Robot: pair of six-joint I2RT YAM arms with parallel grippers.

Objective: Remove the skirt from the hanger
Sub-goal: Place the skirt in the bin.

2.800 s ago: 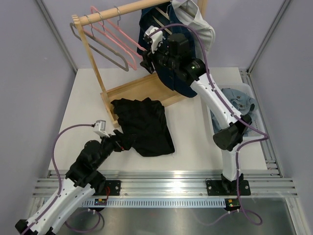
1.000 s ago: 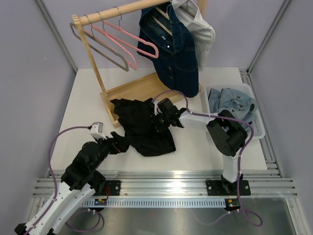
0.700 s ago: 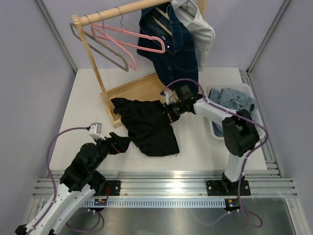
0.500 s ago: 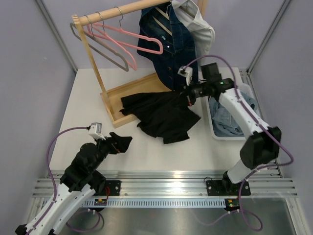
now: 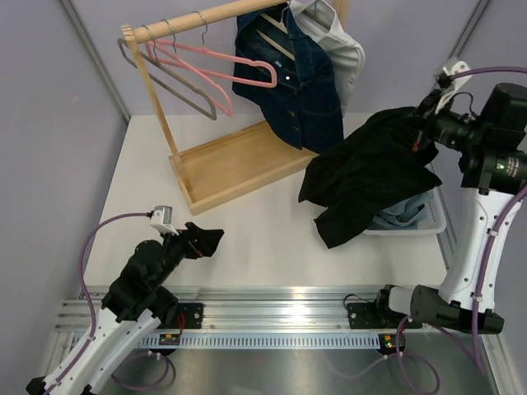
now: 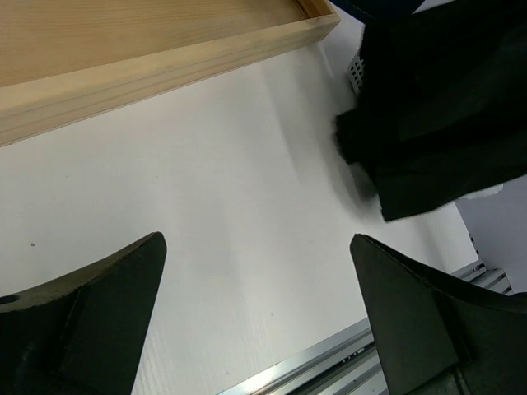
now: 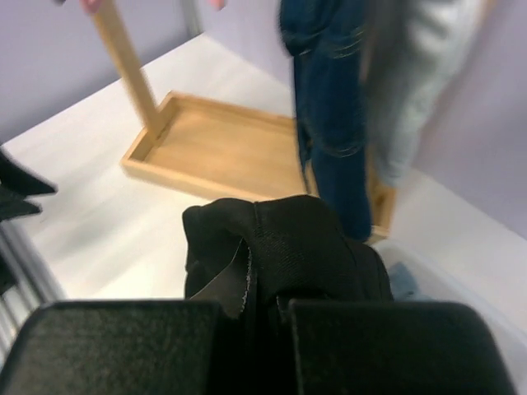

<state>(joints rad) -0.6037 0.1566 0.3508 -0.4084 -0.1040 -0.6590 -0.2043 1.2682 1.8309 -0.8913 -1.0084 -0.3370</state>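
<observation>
Since half a second ago, the right arm has swung from beside the rack to the far right of the surface and lifted high, carrying the black skirt with it, while the left arm has stayed low at the near left.

The right gripper is clenched on a bunched fold of the skirt; the wrist view shows the dark cloth pinched between its two fingers and humped up just beyond them. From that grip the skirt hangs down and to the left in loose folds, draped across the white basket at the right edge of the surface. Blue denim clothing shows in the basket under the cloth. The skirt's lowest corner hangs past the basket's near left corner; whether it touches the surface cannot be told.

The left gripper has its fingers spread wide, holds nothing, and sits low over the white surface, well apart from the skirt.

Further back stands the wooden rack, its tray base bare. On its rail hang pink hangers, a grey hanger, a denim jacket and a pale shirt.
</observation>
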